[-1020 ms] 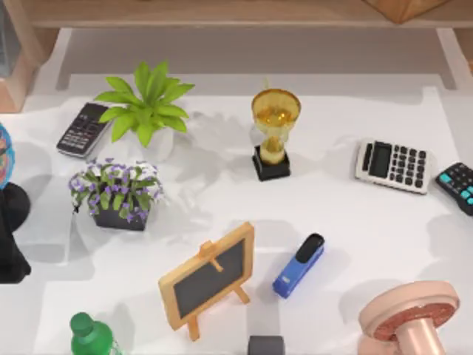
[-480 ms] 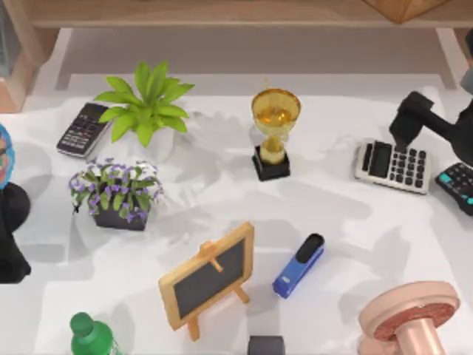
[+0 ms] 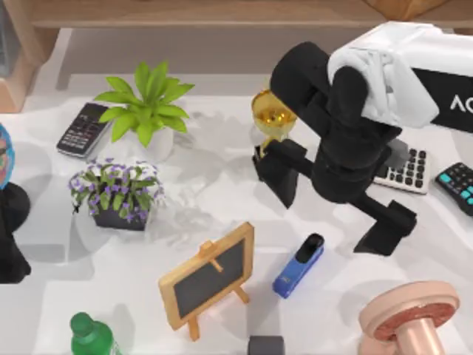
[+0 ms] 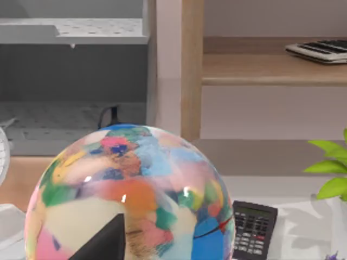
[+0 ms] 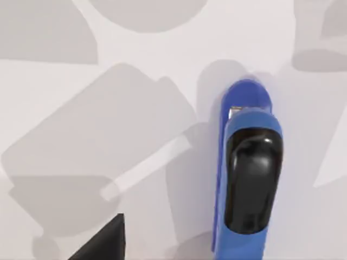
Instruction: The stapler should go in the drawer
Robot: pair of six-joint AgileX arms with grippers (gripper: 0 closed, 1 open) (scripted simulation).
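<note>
The stapler (image 3: 299, 265), blue with a black top arm, lies flat on the white table right of centre, near the front. My right gripper (image 3: 334, 203) hovers above and just behind it, open wide, with one black finger (image 3: 283, 176) near the trophy and the other finger (image 3: 386, 229) to the stapler's right. The right wrist view looks straight down on the stapler (image 5: 246, 179), which nothing touches. My left arm (image 3: 9, 244) is parked at the table's left edge, its wrist camera facing a colourful globe (image 4: 130, 195). The drawer is out of view.
A small chalkboard easel (image 3: 209, 277) stands just left of the stapler. A gold trophy (image 3: 272, 117) is partly behind the right arm. Calculators (image 3: 87, 129) (image 3: 412, 170) (image 3: 458, 185), two potted plants (image 3: 148, 107) (image 3: 117, 191), a green bottle (image 3: 92, 336) and a pink stand (image 3: 410, 318) ring the table.
My right arm has swung in from the right edge to the middle of the table, over the stapler. The stapler and the other things have not moved.
</note>
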